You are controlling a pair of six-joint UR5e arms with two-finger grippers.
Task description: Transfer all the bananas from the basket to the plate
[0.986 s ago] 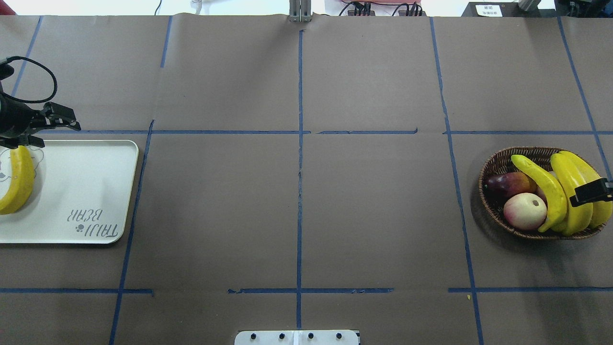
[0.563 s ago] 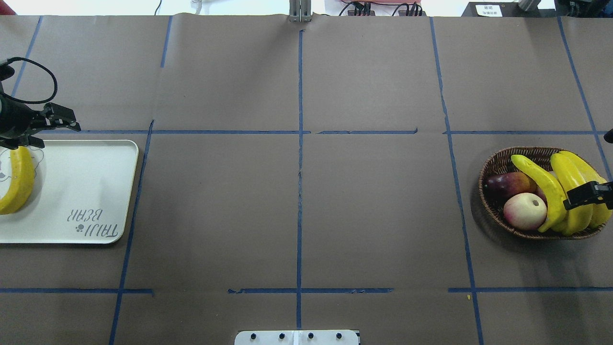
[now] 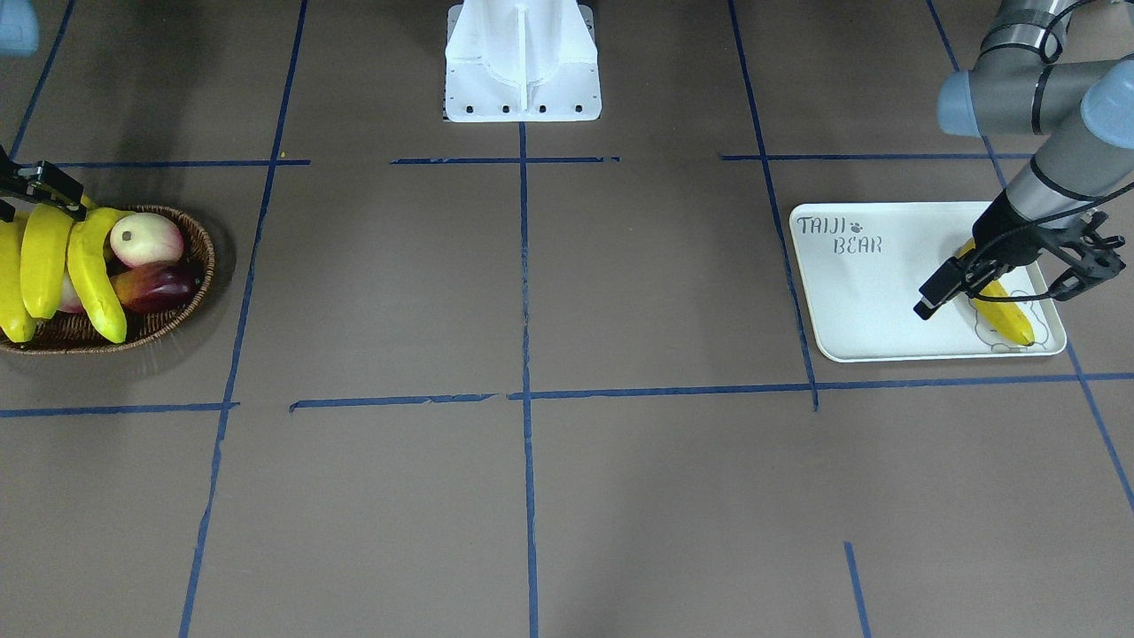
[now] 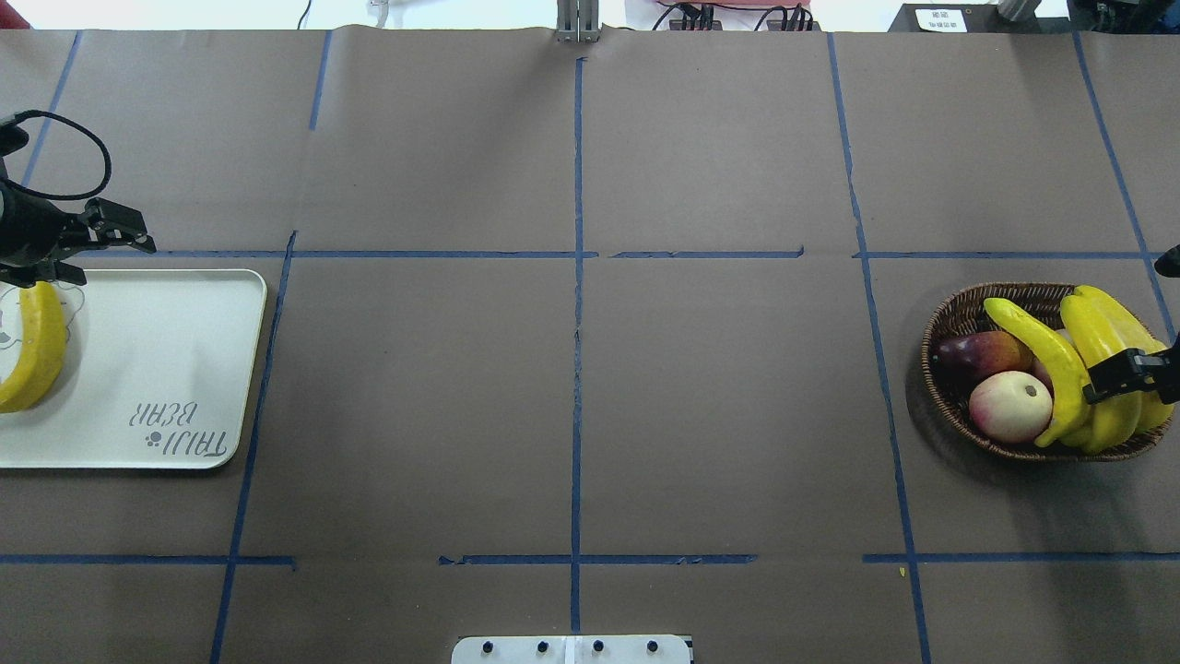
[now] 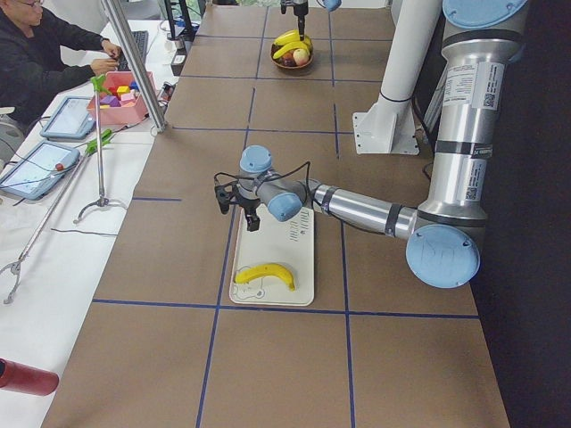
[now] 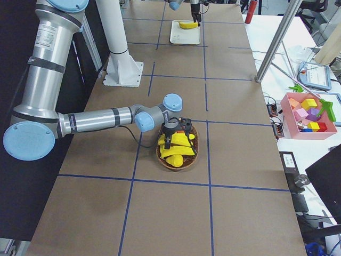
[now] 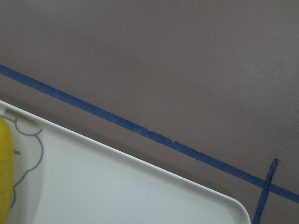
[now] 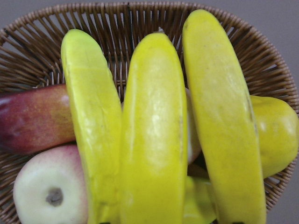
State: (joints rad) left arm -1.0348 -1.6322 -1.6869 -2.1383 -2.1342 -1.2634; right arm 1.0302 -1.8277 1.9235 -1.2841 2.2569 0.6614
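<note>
The right gripper [image 4: 1136, 373] hangs low over the basket [image 4: 954, 318], at the far right edge of the overhead view. Only one dark finger [image 4: 1111, 376] shows clearly there, lying across the bananas, but the jaws are spread wide and do not grip anything yet. Its wrist camera looks straight down on three bananas in the basket [image 8: 154, 130], lying side by side and filling most of that view. Under and beside them are a dark red fruit [image 4: 982, 353], a pale pink round fruit [image 4: 1009, 406] and, at the right in the wrist view, a yellow-green fruit [image 8: 278, 135]. The basket sits on the brown worktop [image 4: 719, 406], inside a square marked with blue tape lines [image 4: 577, 369].

At the other end of the worktop the left gripper [image 4: 109, 258] is above the far edge of the white tray [image 4: 166, 350]. Its jaws are spread wide with nothing between them. Just beside it, a fourth banana [image 4: 32, 355] lies flat on the tray, over the bear drawing at the end away from the grey lettering [image 4: 180, 429]. The left wrist camera sees a corner of the tray, a sliver of that banana at its left edge, and bare worktop with tape. The tray and the basket are well apart.
</note>
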